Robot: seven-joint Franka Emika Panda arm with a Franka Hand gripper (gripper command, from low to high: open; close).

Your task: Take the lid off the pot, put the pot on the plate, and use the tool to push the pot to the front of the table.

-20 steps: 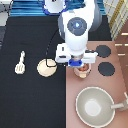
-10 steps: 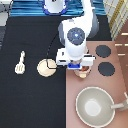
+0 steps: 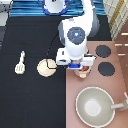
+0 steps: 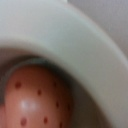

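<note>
Directly beneath my jaws (image 3: 81,69) sits the pot (image 3: 83,74), lid gone; their grip I cannot tell; plate (image 3: 47,68) waits alongside.

I see the white arm's gripper (image 3: 81,69), blue block on it, low over the pale pink pot (image 3: 83,74) at the brown-pink stove's (image 3: 100,82) edge. Inside, reddish-brown contents (image 4: 37,100) carry darker dots, strawberry-like perhaps. Cream plate (image 3: 47,68) and spatula (image 3: 20,63) lie on the black table (image 3: 30,100).
</note>
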